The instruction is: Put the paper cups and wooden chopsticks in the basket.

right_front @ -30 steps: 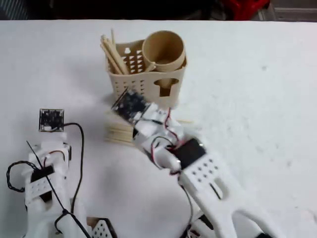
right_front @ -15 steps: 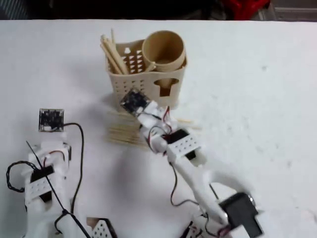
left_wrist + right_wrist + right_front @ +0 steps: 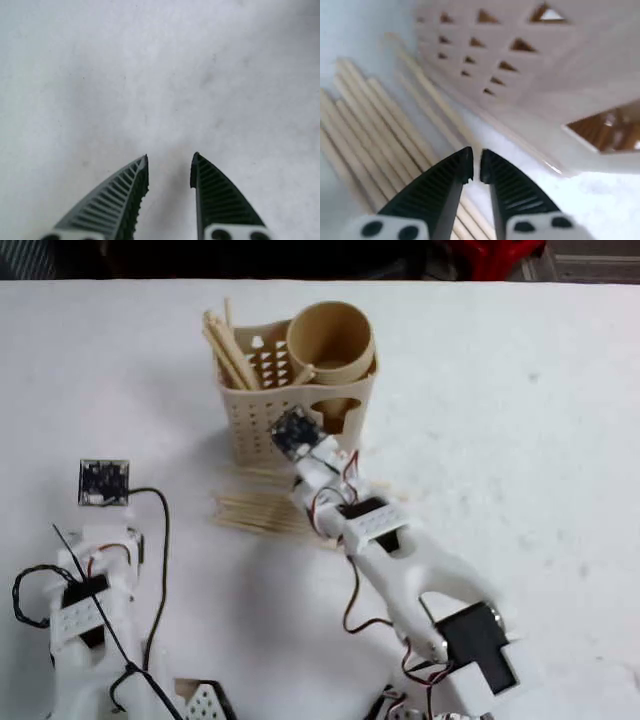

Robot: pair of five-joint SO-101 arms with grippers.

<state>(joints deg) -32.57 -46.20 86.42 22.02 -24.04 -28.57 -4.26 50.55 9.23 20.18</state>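
Pale, thin wooden chopsticks [image 3: 255, 510] [image 3: 370, 135] in a loose flat bundle, lying side by side on white tabletop [image 3: 520, 390], just in front of beige perforated basket [image 3: 255, 425] [image 3: 520, 75]. Right gripper [image 3: 476, 167] tips-down at bundle's edge nearest basket, close to basket wall, a few sticks under and beside the tips; fingers nearly closed, slim gap only. Left gripper [image 3: 169, 162] well apart from bundle, over bare tabletop, fingers parted. Inside basket: tan paper cups [image 3: 330, 340] nested upright on one side, second bunch of chopsticks [image 3: 225, 340] standing tilted in other corner, ends above rim
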